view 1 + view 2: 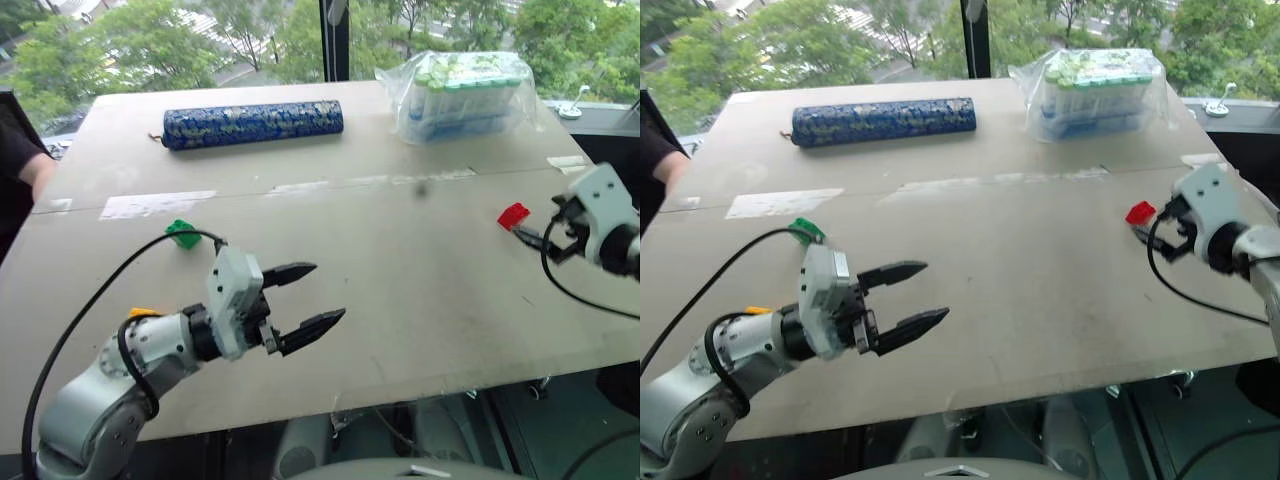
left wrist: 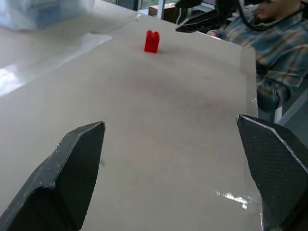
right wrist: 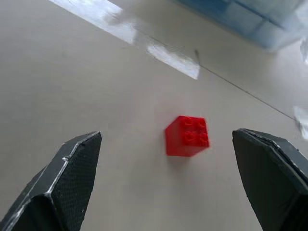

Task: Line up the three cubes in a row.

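The red cube [image 1: 513, 215] sits on the table near its right edge, studs up. My right gripper [image 1: 532, 238] hovers just short of it, open, with the cube [image 3: 186, 136] lying ahead between the two fingers and untouched. The green cube [image 1: 183, 234] lies at the left of the table. A yellow cube [image 1: 143, 313] peeks out from behind my left forearm, mostly hidden. My left gripper [image 1: 327, 292] is open above the front middle of the table, pointing toward the right, with nothing between its fingers. It is well apart from all three cubes.
A long blue patterned cylinder [image 1: 253, 124] lies across the far side of the table [image 1: 420, 300]. A clear bag of green-capped tubes [image 1: 460, 95] stands at the back right. A person's arm [image 1: 25, 170] is at the left edge, and a seated person [image 2: 274, 43] is beyond the right edge.
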`<state>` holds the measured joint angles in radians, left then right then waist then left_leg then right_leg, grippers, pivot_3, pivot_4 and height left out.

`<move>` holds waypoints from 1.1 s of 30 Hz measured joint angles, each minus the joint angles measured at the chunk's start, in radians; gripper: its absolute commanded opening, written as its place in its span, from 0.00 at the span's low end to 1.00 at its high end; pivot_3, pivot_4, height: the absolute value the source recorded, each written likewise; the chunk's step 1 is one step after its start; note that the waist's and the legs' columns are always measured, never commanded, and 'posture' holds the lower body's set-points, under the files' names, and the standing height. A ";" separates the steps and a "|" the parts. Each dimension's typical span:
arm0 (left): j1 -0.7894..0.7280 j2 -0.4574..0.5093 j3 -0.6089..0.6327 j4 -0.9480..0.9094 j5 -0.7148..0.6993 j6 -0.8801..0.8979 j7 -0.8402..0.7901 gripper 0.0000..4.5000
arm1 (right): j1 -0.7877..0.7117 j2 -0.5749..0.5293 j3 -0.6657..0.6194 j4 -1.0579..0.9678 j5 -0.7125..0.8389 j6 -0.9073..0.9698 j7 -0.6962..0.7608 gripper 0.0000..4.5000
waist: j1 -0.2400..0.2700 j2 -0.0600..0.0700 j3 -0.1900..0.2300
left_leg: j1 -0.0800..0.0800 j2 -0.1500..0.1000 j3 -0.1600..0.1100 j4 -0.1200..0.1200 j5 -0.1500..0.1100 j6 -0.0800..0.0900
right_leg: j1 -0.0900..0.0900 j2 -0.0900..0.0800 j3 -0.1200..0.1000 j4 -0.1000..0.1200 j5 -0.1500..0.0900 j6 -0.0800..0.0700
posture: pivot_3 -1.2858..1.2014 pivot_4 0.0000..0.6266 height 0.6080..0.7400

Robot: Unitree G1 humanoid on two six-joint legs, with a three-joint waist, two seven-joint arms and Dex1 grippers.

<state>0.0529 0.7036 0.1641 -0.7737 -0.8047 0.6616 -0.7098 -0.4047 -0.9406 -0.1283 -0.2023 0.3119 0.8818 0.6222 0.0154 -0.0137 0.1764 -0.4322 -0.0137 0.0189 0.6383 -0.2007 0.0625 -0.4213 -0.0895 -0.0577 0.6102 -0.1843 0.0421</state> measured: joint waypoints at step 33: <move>-0.044 -0.021 -0.162 0.071 0.078 -0.064 -0.031 1.00 | -0.540 0.198 0.346 0.890 -0.287 -0.189 0.267 0.28 | -0.004 0.000 0.001 | 0.000 0.001 0.002 0.005 -0.001 0.001 | 0.001 0.005 0.006 0.001 0.004 0.004 | 0.52 0.24 1.00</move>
<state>0.0092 0.6825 0.0023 -0.7023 -0.7271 0.5976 -0.7413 -0.9448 -0.7422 0.2180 0.6878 0.0247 0.6928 0.8891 0.0119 -0.0140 0.1772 -0.4324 -0.0129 0.0208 0.6436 -0.2013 0.0639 -0.4207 -0.0845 -0.0522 0.6111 -0.1807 0.0461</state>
